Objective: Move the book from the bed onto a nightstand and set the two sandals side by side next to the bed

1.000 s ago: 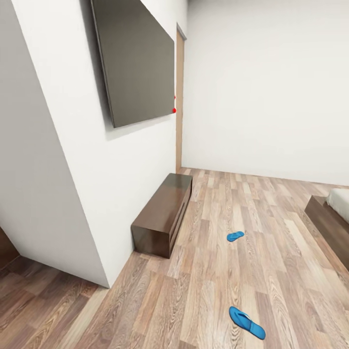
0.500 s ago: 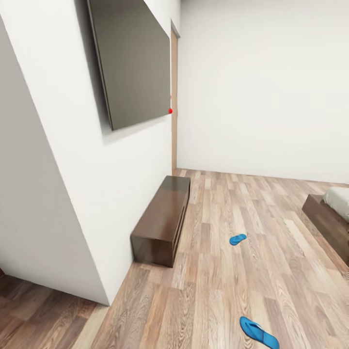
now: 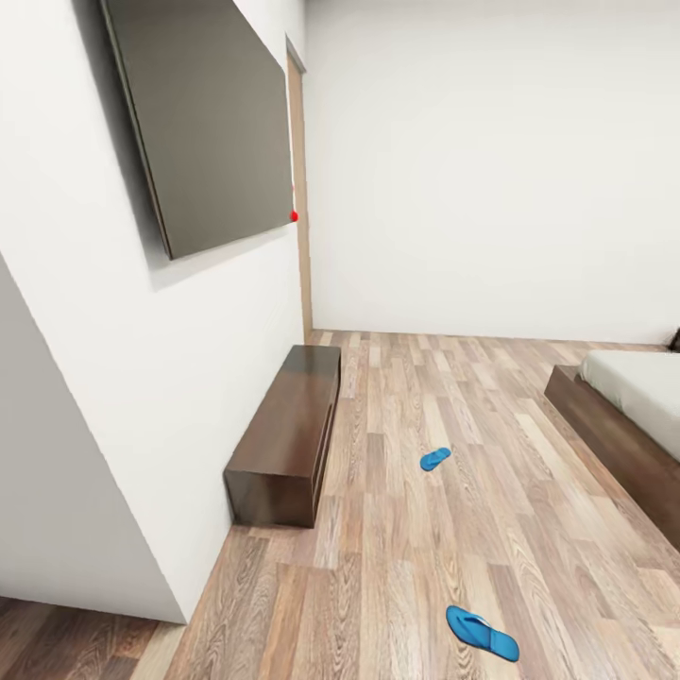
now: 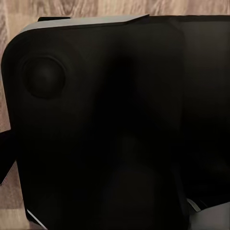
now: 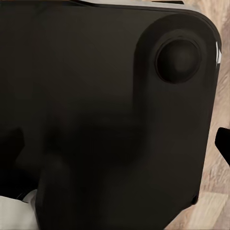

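A: What are the grippers doing?

B: I cannot tell. Both wrist views face a dark robot body up close, another black part at the left edge in the left view and the right edge in the right view, with slivers of wood floor at the edges. Fingers are not distinguishable, so released or clenched is unknown.

A: And the head view?

B: That one opens onto the bedroom. Two blue sandals lie on the plank floor, well apart: the near sandal low in the picture, the far sandal further into the room, near the long brown cabinet that stands against the left wall.

A: The bed?

B: The bed shows at the right edge, pale mattress on a dark base. Both sandals are apart from it. At its far end there is a small dark shape, possibly furniture; too little shows.

A: The room itself?

B: White walls, a dark flat panel mounted above the cabinet, a brown door frame beyond it.
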Tool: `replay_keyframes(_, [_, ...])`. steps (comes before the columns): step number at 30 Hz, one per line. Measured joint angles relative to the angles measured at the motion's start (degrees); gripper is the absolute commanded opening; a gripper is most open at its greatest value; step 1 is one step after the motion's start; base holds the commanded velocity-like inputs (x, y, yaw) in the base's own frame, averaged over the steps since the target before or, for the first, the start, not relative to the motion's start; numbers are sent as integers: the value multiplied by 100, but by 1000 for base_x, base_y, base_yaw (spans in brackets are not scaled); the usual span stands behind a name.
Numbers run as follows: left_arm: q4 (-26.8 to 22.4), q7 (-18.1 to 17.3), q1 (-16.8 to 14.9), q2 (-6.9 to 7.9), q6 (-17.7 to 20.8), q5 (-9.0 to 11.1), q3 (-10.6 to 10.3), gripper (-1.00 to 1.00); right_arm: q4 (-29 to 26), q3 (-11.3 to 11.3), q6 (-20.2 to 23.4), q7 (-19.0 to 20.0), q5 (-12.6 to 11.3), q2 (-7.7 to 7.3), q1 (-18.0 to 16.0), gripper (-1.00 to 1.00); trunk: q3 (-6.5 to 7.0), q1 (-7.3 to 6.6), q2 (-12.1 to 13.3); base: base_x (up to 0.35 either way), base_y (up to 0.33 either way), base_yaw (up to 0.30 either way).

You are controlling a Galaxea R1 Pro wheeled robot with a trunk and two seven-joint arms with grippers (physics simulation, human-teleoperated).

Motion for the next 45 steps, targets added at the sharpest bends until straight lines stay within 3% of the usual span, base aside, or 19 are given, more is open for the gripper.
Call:
replay_keyframes(15, [0, 1, 0, 10, -3, 6, 4, 100, 7, 2, -1, 1, 0, 2, 0, 100, 0, 0, 0, 2, 68, -259])
replay_keyframes(31, [0, 2, 0, 11, -7, 6, 4, 100, 12, 3, -1, 4, 0, 1, 0, 100, 0, 0, 0, 0, 235, -264])
replay_keyframes(45, [0, 1, 1, 11, -10, 6, 10, 100, 15, 3, -1, 6, 0, -3, 0, 100, 0, 0, 0, 0, 45, -290])
